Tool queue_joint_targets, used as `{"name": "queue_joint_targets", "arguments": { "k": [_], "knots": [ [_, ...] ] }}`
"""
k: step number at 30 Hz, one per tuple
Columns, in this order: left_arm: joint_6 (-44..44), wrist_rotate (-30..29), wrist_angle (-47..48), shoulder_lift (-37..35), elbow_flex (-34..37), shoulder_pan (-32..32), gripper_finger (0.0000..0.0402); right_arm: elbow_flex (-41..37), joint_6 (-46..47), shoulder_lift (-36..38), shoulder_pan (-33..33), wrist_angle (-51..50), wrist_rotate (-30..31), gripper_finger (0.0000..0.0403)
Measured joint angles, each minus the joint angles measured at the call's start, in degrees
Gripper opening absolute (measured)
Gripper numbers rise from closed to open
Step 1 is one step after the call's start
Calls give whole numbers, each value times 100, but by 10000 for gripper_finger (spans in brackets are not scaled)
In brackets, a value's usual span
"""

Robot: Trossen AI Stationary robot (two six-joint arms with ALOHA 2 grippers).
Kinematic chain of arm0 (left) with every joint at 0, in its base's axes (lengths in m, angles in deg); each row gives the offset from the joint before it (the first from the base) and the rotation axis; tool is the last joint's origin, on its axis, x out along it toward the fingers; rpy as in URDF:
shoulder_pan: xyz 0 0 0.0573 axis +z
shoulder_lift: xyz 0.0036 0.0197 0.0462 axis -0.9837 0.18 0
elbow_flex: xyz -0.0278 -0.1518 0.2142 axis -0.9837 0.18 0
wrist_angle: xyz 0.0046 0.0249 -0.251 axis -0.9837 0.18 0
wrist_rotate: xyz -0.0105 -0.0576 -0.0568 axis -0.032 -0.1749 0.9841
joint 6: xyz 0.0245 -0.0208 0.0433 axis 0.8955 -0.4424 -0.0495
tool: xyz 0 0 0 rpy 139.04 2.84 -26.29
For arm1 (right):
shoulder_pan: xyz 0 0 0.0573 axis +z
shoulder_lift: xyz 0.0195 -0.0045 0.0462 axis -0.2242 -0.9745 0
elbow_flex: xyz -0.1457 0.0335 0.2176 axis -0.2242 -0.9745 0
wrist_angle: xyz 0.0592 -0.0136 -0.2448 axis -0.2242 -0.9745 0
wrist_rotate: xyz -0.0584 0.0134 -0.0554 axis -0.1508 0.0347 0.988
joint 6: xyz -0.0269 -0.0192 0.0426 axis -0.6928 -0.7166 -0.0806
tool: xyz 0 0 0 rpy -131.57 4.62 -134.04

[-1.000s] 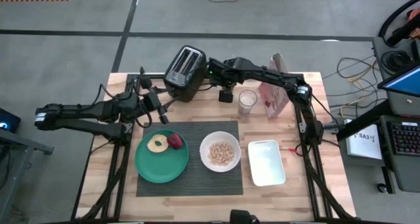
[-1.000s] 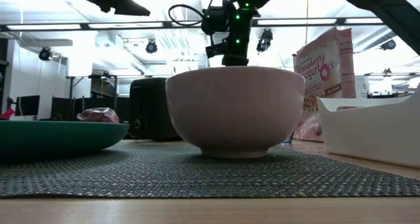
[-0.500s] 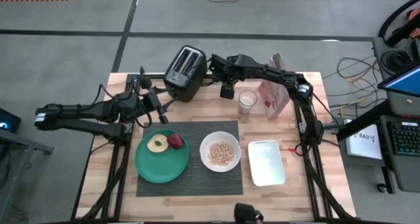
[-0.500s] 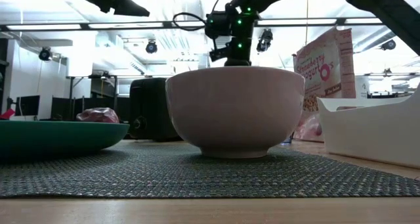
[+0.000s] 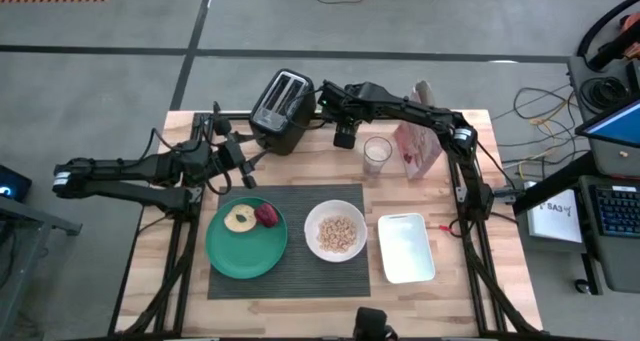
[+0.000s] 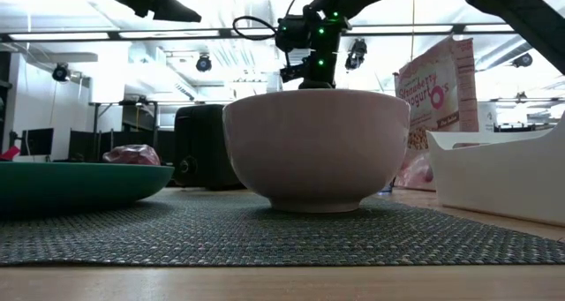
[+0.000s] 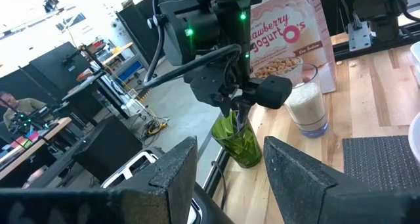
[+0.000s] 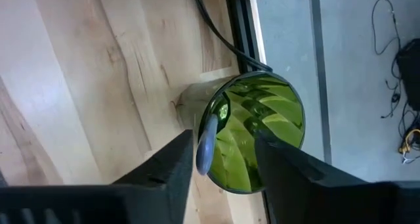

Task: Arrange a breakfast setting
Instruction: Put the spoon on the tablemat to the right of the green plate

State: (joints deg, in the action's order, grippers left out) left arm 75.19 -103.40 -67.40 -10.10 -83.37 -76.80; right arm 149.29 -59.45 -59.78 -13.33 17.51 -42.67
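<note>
I have the right pincer [image 7: 237, 112] pointing down at a slant over a green glass [image 7: 237, 140] at the back edge of the bench [image 5: 300, 166]. In the right wrist view the glass [image 8: 254, 132] sits directly under the pincer [image 8: 223, 159], with its near rim showing between the two fingers [image 8: 172, 165]. The fingers stand still open above that rim, around the handle of a utensil standing in the glass.

Beside this pincer, on its outer side, stands the milk glass [image 5: 377, 153], and just beyond that the cereal box [image 5: 418, 131]. On the pincer's other side, close by, is the toaster [image 5: 282, 111]. Nearer the front of the bench than the pincer lies the placemat [image 5: 295, 261], carrying the plate [image 5: 240, 253] and the bowl [image 5: 335, 231], with the dish [image 5: 406, 247] just off the mat on the box's side.

The left pincer [image 5: 243, 167] hangs above the bench near the toaster, well apart from the right one. Its fingers [image 7: 174, 175] are parted and hold nothing.
</note>
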Motion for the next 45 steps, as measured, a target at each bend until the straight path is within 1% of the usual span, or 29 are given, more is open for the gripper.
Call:
{"name": "queue_joint_targets", "arguments": {
  "k": [11, 18, 22, 27, 35, 40, 45],
  "knots": [
    [0, 2, 0, 0, 0, 0, 160, 0, -68, 7, 0, -21, -2, 68],
    [0, 4, 0, 0, 0, 0, 160, 115, -210, 9, 0, -74, 14, 29],
    [0, 5, 0, 0, 0, 0, 160, 339, -247, 9, 0, -204, 15, 23],
    [0, 7, -2, 0, 0, 0, 160, 791, -211, 9, 0, -618, 23, 22],
    [-50, 9, -4, 1, 0, 0, 160, 1968, -32, 9, 54, -1449, 70, 22],
    [-242, 18, -14, 1, 1, 0, 160, 1860, 116, 457, 267, -1407, 52, 22],
    [-746, 28, 10, 0, 2, 0, 160, 1856, 390, 810, 680, -1358, 15, 22]
  ]
}}
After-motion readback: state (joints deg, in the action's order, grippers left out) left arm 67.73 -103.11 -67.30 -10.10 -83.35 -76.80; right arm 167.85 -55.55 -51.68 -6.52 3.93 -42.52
